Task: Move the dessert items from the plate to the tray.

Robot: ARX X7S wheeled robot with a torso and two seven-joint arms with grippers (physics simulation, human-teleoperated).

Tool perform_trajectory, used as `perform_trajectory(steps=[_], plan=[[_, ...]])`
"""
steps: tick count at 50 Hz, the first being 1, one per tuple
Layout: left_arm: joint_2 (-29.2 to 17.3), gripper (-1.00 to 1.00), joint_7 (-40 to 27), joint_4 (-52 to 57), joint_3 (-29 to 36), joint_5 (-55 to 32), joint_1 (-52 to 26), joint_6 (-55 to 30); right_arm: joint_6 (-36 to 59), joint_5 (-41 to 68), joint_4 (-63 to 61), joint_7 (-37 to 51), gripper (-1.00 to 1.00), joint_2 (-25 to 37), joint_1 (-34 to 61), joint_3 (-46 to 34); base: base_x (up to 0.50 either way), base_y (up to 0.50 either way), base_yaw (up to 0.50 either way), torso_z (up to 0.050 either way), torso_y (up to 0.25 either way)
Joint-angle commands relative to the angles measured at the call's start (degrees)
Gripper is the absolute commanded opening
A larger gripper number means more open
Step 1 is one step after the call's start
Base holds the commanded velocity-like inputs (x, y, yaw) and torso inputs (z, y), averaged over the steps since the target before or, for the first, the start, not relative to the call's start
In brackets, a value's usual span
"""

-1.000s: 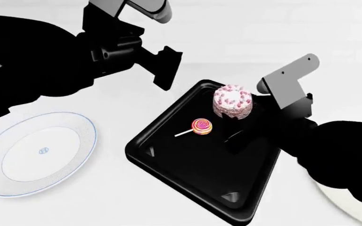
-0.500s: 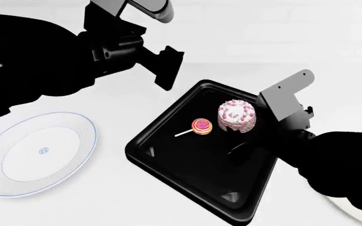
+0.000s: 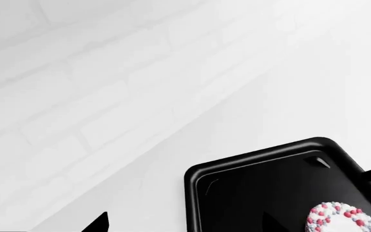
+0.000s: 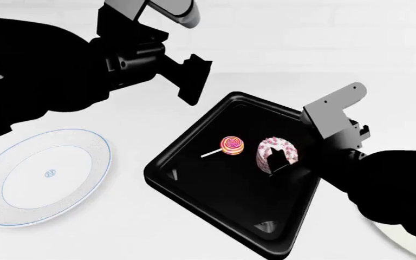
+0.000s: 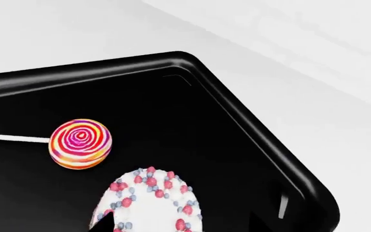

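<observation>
The cake (image 4: 276, 153), white-frosted and dotted with pink sprinkles, is tipped over so its sprinkled top faces sideways inside the black tray (image 4: 193, 184). A dark fingertip of the right gripper (image 4: 279, 161) overlaps its frosted face, and in the right wrist view the cake (image 5: 152, 203) sits right at the claw. I cannot tell from here whether the claw is clamped on the cake or has let it go.

Just beside the cake lies the lollipop (image 4: 232, 145), flat on the tray floor, its white stick pointing away from the cake. The two sweets are close but not touching. From the right wrist camera the lollipop (image 5: 80, 143) shows clearly, with the tray's raised rim (image 5: 250, 121) curving round behind it.

The left gripper (image 4: 192, 78) hangs above the white table (image 4: 143, 116), just off the tray's far corner, holding nothing; I cannot tell how its jaws stand. Its own camera catches the tray corner (image 3: 198, 174) and a slice of the cake (image 3: 341, 218).

Well apart, on the left, a white plate (image 4: 45, 176) with a thin blue ring sits bare.
</observation>
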Motion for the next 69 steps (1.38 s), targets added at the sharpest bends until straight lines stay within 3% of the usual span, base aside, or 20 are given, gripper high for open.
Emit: perform_trajectory(steps=[1, 10, 17, 23, 46, 69], plan=[[-0.2, 1.0, -0.3, 0.3, -0.1, -0.2, 0.1, 0.0, -2.6, -0.4, 0.0, 0.0, 1.0, -0.1, 0.5, 2.3, 0.0, 0.0, 0.0, 0.0, 0.0], [-0.3, 1.0, -0.6, 0.4, -0.4, -0.5, 0.0, 0.1, -11.3, -1.0, -2.2, 0.9, 1.0, -0.6, 0.1, 9.5, 0.0, 0.0, 0.0, 0.0, 0.0], [-0.1, 1.0, -1.8, 1.7, -1.7, -0.6, 0.1, 1.8, -13.0, 0.0, -3.3, 3.8, 1.0, -1.0, -0.5, 12.1, 0.0, 0.0, 0.0, 0.0, 0.0], [-0.3, 1.0, -3.9, 4.0, -3.8, -1.5, 0.0, 3.3, -11.8, 4.2, -6.0, 7.4, 1.0, -1.6, 1.7, 14.3, 0.0, 0.0, 0.0, 0.0, 0.0], [-8.7, 1.0, -20.4, 21.0, -14.0, -19.8, -1.8, 0.5, -7.3, 18.3, -12.1, 17.6, 1.0, -3.6, 15.2, 17.1, 0.0, 0.0, 0.0, 0.0, 0.0], [-8.4, 1.0, -21.9, 23.3, -14.2, -22.4, -1.9, 1.2, -8.2, 22.6, -14.4, 19.9, 1.0, -3.6, 14.4, 17.6, 0.0, 0.0, 0.0, 0.0, 0.0]])
